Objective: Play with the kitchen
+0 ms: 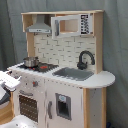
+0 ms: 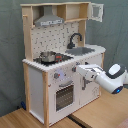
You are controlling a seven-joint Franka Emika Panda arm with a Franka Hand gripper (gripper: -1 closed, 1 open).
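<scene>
Kitchen [image 1: 62, 75]: white, light wood, grey hood.

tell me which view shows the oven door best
The second exterior view: the white windowed oven door faces the camera, unobstructed. In the first exterior view the same door sits at the lower left, seen obliquely beside the white robot arm.
</scene>
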